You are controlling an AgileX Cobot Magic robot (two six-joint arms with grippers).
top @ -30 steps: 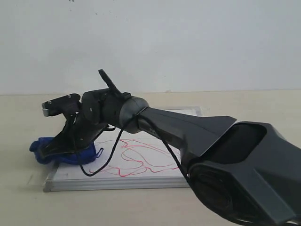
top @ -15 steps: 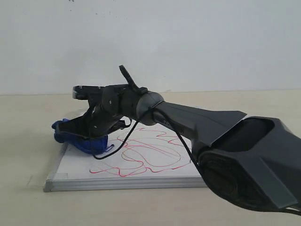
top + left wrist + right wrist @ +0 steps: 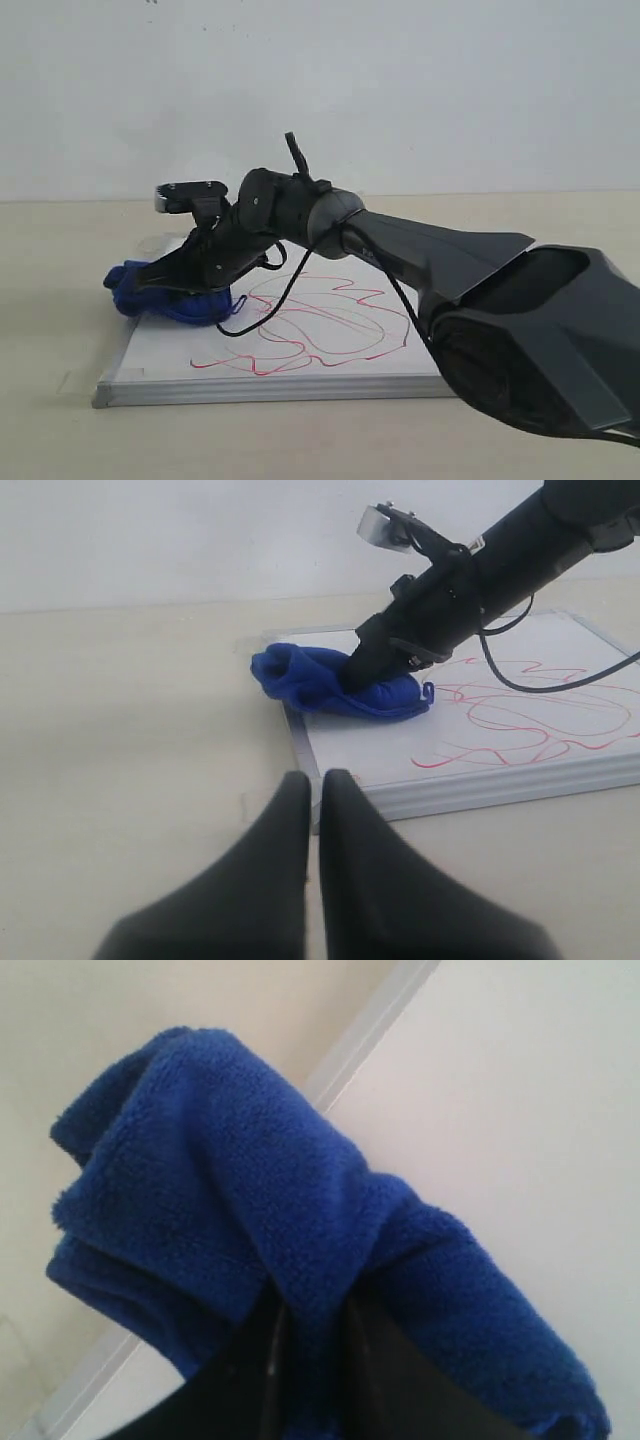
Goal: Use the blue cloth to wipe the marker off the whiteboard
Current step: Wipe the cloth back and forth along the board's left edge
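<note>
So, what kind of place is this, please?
Probably a robotics lab test bench rather than a home or classroom: a beige tabletop against a plain white wall, a small whiteboard lying flat, and a black robot arm holding a blue cloth on it.

blue cloth (image 3: 200, 1190) hides tips of the right hand (image 3: 312, 1355)

The right arm (image 3: 430, 260) lies across the whiteboard (image 3: 160, 355) — its tool (image 3: 160, 288) and the blue cloth (image 3: 190, 310) block the board's left side; the tabletop (image 3: 50, 350) beyond lies open.
</note>
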